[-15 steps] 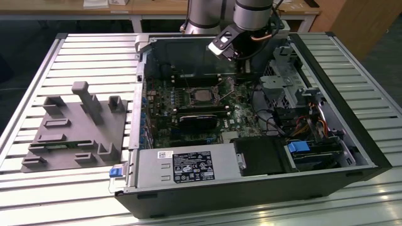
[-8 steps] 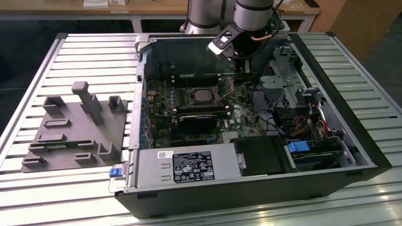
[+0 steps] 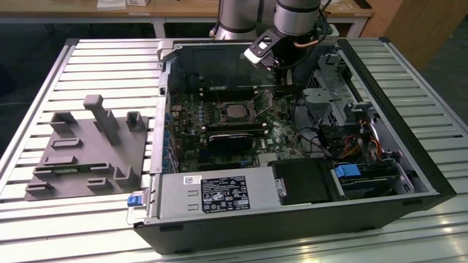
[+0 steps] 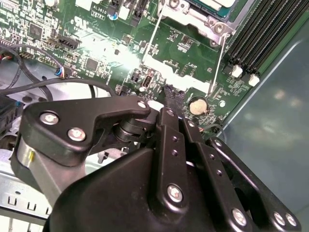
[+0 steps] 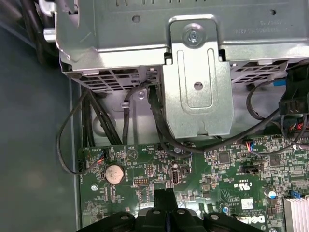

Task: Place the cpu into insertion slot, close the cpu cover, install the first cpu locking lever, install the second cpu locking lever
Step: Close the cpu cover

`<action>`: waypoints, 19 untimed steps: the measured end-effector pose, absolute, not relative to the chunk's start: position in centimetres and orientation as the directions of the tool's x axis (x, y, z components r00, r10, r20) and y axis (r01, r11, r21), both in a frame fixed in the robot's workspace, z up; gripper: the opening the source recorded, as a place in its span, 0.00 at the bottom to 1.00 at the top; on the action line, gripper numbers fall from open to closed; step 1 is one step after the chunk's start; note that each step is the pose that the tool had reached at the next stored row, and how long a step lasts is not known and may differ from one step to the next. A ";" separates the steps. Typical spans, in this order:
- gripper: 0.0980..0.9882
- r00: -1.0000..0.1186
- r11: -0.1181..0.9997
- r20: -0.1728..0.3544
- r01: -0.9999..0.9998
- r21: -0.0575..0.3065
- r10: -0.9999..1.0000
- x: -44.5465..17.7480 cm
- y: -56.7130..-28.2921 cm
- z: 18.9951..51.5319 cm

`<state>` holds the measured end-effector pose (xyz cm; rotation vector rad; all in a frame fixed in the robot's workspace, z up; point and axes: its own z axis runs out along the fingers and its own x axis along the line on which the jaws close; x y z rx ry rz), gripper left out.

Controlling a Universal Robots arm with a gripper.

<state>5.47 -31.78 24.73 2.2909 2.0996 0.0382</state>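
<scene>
Closest to the lens, the gripper (image 4: 174,96) has its two black fingers pressed together with nothing between them, hanging just over the green board (image 4: 96,53) near the round coin battery (image 4: 197,106). Beyond it, a dull square I take for the cpu (image 3: 233,112) lies in the insertion slot (image 3: 218,113), with the cpu cover (image 4: 212,23) seemingly flat over it. Both locking levers (image 4: 151,41) look unlatched. Judging by looks, the chip is light, stiff and easily damaged underneath. The levers are thin, springy, slippery wire, best taken near their bent ends. Room is tight, with memory slots (image 4: 260,34) beside the socket, the case wall (image 4: 275,125) close by, and cables (image 5: 145,111) and the metal cage (image 5: 193,72) behind.
</scene>
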 end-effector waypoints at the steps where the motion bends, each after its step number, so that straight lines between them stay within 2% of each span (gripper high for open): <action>1: 0.00 0.087 -0.087 -0.005 0.995 0.041 0.996 5.5 -31.8 24.7; 10: 0.00 0.087 -0.087 -0.008 0.996 0.011 0.996 5.9 -31.8 24.2; 16: 0.00 0.086 -0.087 -0.016 0.992 -0.089 0.996 6.2 -31.8 24.0; 19: 0.00 0.086 -0.087 -0.018 0.990 -0.109 0.996 6.2 -31.8 24.0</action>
